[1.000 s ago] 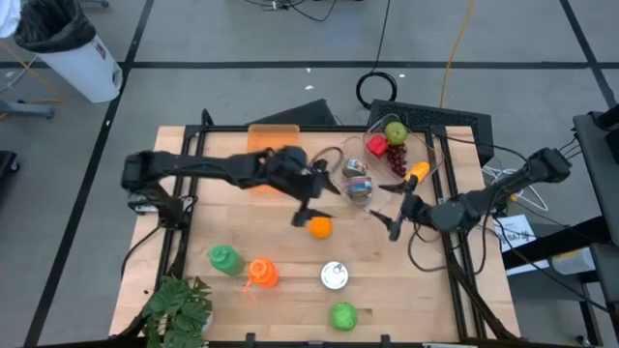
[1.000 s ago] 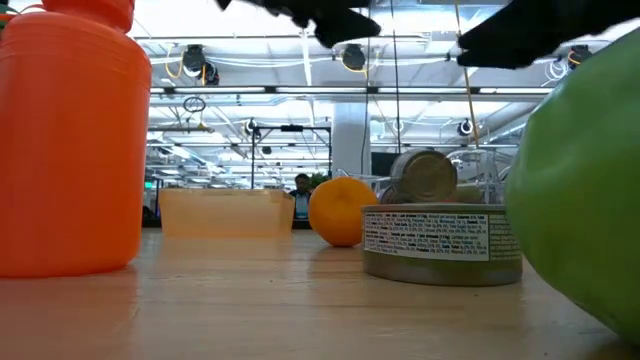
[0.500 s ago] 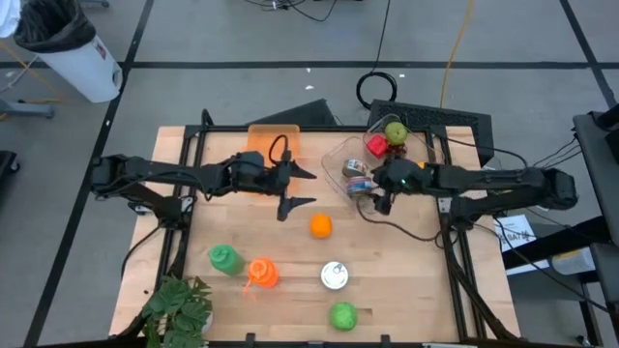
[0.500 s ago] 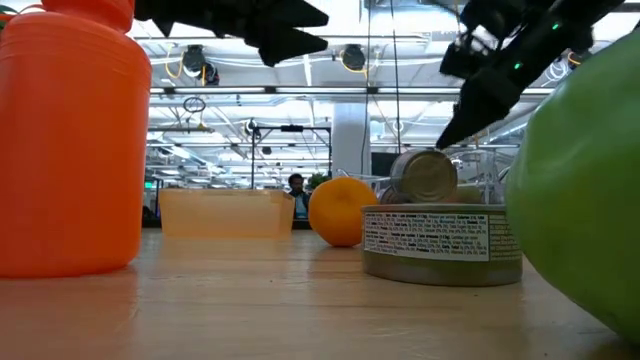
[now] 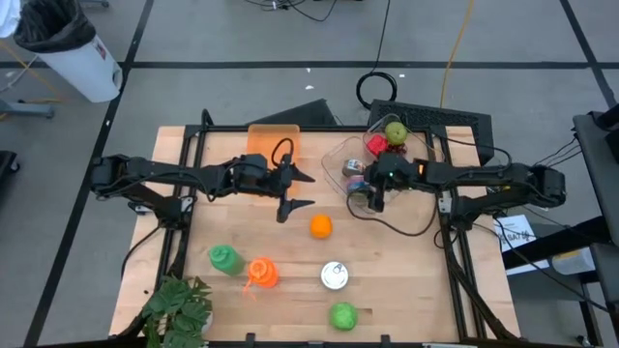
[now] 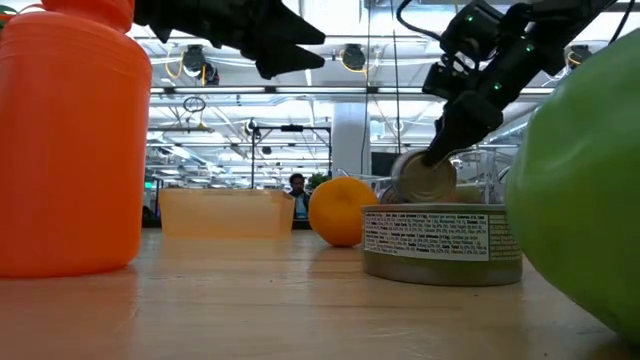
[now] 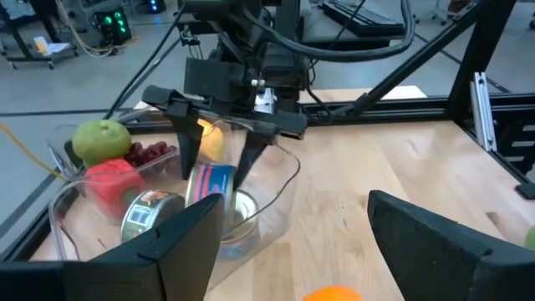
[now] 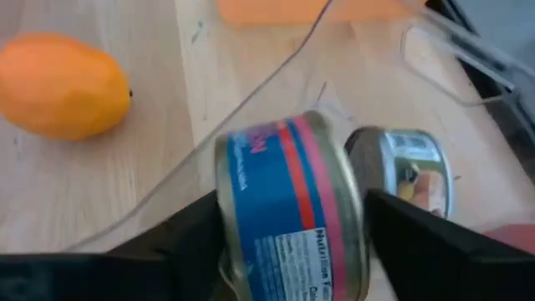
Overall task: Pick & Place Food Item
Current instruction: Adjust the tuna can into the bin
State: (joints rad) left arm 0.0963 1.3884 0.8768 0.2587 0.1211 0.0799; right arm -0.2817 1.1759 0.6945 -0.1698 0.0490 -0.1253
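The right gripper (image 5: 372, 198) is down inside the clear bin (image 5: 427, 155) at the far right of the table (image 5: 406, 280), its fingers set on either side of a blue can (image 8: 288, 205) that stands on edge at the bin's near-left end. In the right wrist view the fingers flank the can closely, but I cannot tell whether they are pressing it. A second can (image 7: 144, 216) lies just beside it in the bin, with a green apple (image 5: 395, 131), a red item (image 5: 376, 145) and grapes (image 7: 149, 152) toward the far end.

The left gripper (image 5: 302, 189) hangs above the table's middle, fingers wide apart and holding nothing, just in front of an orange tray (image 5: 272, 141).

An orange (image 5: 320, 226) sits on the wood between the two grippers, a little nearer. Along the near side (left to right) stand a green cup (image 5: 223, 257), an orange bottle (image 5: 262, 273), a tin (image 5: 335, 275) and a green fruit (image 5: 343, 315), with a plant (image 5: 179, 309) at the near-left corner.
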